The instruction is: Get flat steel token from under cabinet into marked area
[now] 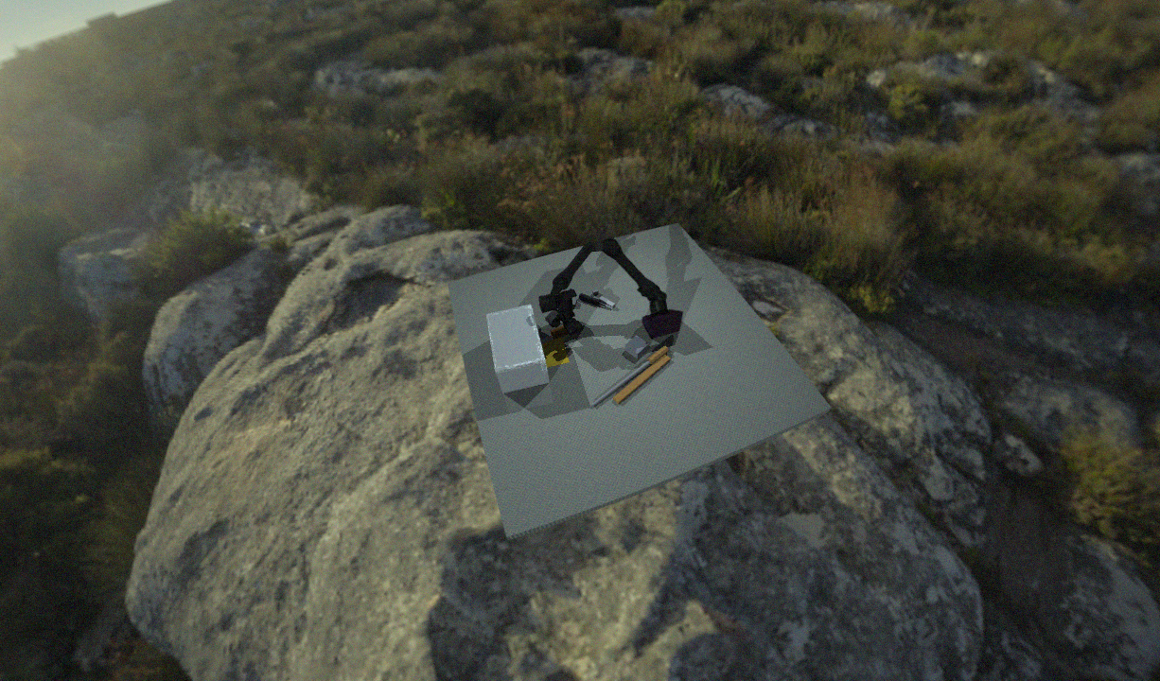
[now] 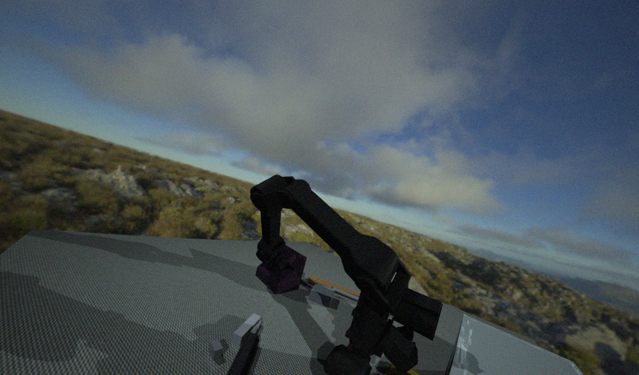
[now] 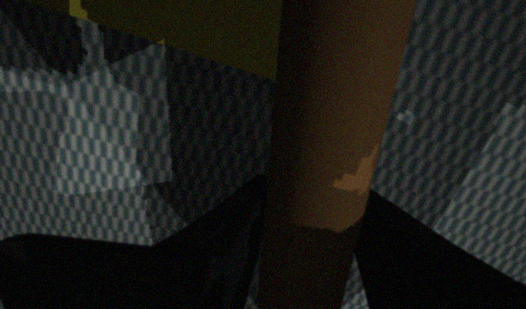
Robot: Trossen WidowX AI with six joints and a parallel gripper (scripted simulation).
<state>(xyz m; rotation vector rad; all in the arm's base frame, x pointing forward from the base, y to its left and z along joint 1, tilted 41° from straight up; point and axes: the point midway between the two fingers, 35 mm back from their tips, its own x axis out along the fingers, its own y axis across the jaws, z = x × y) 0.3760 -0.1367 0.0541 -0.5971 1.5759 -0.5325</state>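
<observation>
My gripper (image 3: 308, 190) is shut on a round orange-brown handle (image 3: 335, 107), which runs up the wrist view between the two black fingers. In the top view the gripper (image 1: 569, 328) is low over the table beside the white cabinet (image 1: 516, 339) (image 2: 513, 352). The yellow marked area (image 1: 556, 358) (image 3: 194, 30) lies along the cabinet's side, partly in shadow and partly behind the arm; in the wrist view the handle crosses over its edge. The far end of the held tool is not visible. The steel token is not visible in any view.
A grey rod with an orange handle (image 1: 622, 381) lies beside an orange stick (image 1: 643, 379). A grey block (image 1: 636, 348) (image 2: 321, 294) is near them, by the purple arm base (image 1: 662, 323) (image 2: 289, 277). A white and black object (image 1: 598, 300) lies behind the arm.
</observation>
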